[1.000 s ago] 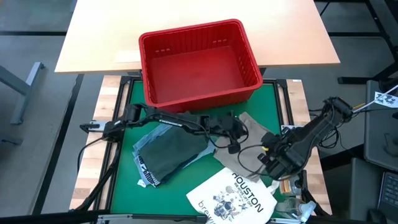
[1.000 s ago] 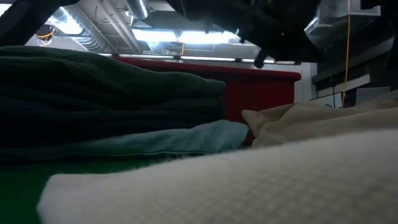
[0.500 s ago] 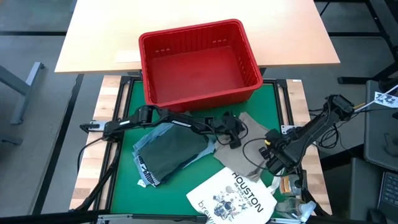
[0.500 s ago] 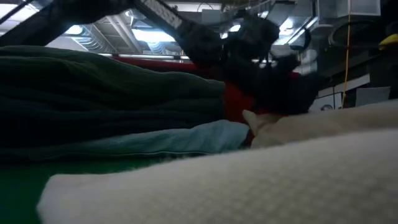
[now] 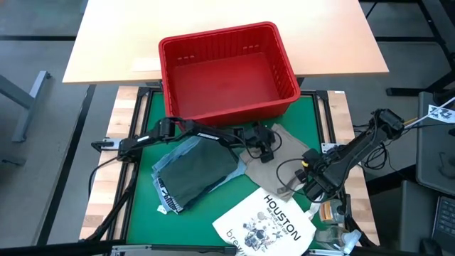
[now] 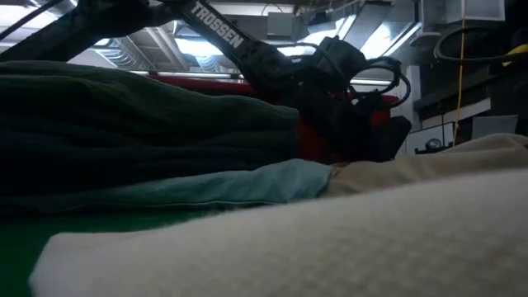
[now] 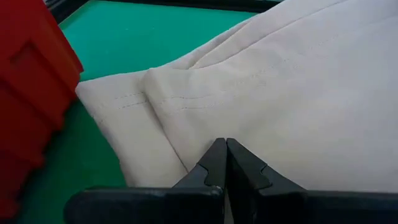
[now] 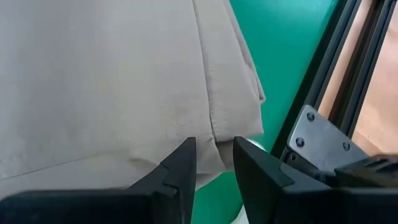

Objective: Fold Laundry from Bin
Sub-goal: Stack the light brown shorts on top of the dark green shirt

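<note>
Two wrist views add detail: left gripper (image 7: 226, 155) fingers pressed together above the khaki-tan cloth garment (image 7: 298, 99), beside the red slotted plastic bin (image 5: 226, 71); right gripper (image 8: 214, 163) parted over the garment's edge, gripping the cloth. Overhead: green mat (image 5: 313, 117), dark green garment (image 5: 195, 171) atop light blue denim (image 5: 165, 162), white "HOUSTON" tote (image 5: 266, 224). Low view: fabric blocks the foreground.

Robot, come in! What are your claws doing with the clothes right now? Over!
Left claw shut, over the khaki garment beside the red bin. Right claw gripping that garment's edge. Tote bag overlaps its near edge.
</note>
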Controlling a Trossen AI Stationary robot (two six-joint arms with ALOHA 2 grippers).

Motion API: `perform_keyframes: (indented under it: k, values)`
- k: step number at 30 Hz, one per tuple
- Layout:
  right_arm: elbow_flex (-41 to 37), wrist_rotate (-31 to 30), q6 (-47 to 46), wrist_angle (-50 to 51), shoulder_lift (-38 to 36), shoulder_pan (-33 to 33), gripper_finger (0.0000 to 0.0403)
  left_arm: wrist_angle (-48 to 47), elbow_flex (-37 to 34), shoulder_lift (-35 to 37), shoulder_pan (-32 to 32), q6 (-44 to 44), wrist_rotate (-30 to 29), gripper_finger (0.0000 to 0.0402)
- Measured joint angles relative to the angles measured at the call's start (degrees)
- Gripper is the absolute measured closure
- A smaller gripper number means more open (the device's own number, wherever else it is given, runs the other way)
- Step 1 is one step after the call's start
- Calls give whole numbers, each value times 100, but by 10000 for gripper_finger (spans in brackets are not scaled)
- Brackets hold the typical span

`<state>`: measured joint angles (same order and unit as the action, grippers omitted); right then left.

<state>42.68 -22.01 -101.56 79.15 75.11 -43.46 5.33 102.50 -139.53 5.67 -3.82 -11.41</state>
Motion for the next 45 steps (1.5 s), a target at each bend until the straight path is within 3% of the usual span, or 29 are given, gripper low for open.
perform_keyframes:
  k: [8, 13, 19, 24, 32, 40, 45]
  values:
    - [612, 178, 138, 486, 2, -7, 297, -22, -2, 587, -86, 120, 34, 402]
    - [1229, -341, 152, 975, 0, -2, 297, -1, -2, 783, -374, -175, 735, 402]
    - [1312, -861, 155, 467, 0, -2, 297, 48, -2, 743, -947, -644, 1112, 402]
    - [1028, -892, 333, -471, 0, -2, 297, 6, -2, 715, -1487, -613, 829, 402]
    - [356, -1103, 601, -2069, 0, -2, 297, -58, -2, 630, -2039, -417, -715, 402]
    - [-113, -992, 591, -2834, 4, -2, 297, 93, 0, 40, -2068, -495, -682, 402]
    - [-356, -989, 543, -3000, 11, -2, 297, 83, 0, -288, -2104, -506, -296, 402]
